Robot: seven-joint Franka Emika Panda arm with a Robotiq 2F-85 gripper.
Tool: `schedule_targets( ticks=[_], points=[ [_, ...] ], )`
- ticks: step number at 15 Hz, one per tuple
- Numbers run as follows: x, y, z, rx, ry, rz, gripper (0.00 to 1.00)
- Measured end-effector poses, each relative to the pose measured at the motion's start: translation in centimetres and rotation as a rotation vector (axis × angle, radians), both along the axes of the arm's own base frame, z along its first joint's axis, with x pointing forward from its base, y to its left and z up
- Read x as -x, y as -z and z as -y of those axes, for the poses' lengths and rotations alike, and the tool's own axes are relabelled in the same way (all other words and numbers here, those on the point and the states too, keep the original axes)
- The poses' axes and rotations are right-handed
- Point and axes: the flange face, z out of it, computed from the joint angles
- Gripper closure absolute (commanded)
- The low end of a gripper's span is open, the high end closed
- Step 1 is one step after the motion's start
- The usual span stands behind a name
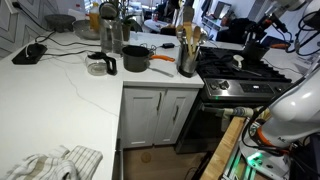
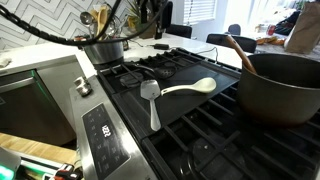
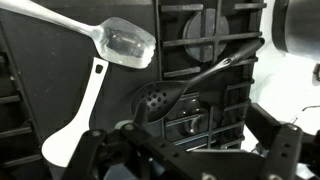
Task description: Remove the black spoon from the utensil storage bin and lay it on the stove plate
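Jaws of the gripper (image 3: pixel 190 152) are standing apart low in the wrist view, clamping nothing. Just beyond them the black spoon (image 3: pixel 162 99), a slotted one, is lying on the stove plate (image 3: pixel 205 25), its handle running across a grate. A white spoon (image 3: pixel 72 125) and a silver spatula (image 3: pixel 125 42) are lying nearby. In an exterior view the utensil storage bin (image 1: pixel 187 64) is standing on the countertop (image 1: pixel 70 90) beside the range, wooden spoons sticking up.

The stove plate (image 2: pixel 200 125) carries matt black cast-iron grates; its range front (image 2: pixel 100 130) at eight o'clock is brushed steel. The white spoon (image 2: pixel 200 86) looks smooth, glossy plastic; the countertop (image 1: pixel 60 85) polished stone.
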Motion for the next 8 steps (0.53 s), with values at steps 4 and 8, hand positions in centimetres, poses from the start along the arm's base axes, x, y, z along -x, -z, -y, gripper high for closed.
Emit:
schedule_targets(
  ticks=[4, 8],
  points=[
    [-3.4, -5.2, -5.5, 0.183, -0.125, -0.121, 0.00],
    [-9.1, -7.9, -13.3, 0.360, -0.263, -0.176, 0.00]
  ],
)
